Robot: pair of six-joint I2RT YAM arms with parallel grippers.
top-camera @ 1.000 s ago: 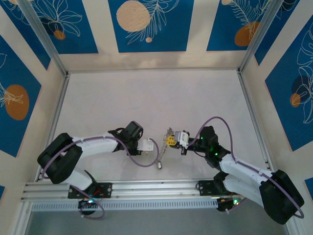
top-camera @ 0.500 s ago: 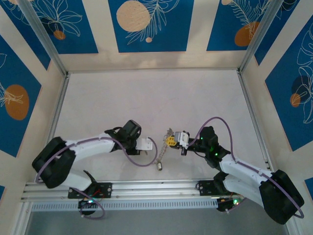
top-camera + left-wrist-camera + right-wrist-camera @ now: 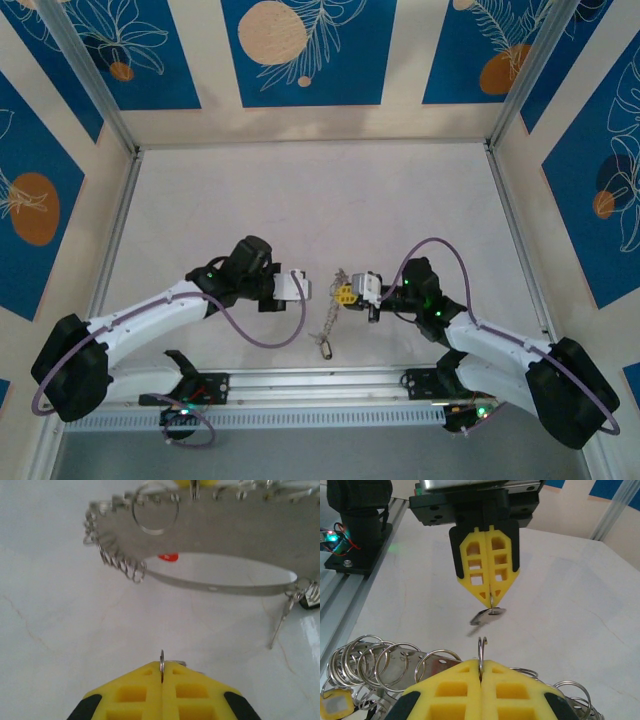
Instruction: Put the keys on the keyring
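Left gripper (image 3: 490, 599) tight on key (image 3: 489, 615), right gripper (image 3: 481, 665) tight on keyring (image 3: 220, 535)

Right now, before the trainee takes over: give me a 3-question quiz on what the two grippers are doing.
1. True or false: the left gripper is open.
2. What hangs from the left gripper's tips? A: a small key. B: a red tag. C: nothing.
3. Fill the blank: the right gripper is shut on a thin wire ____.

Key: 1 false, its fingers are shut. 2 A. 3 ring.
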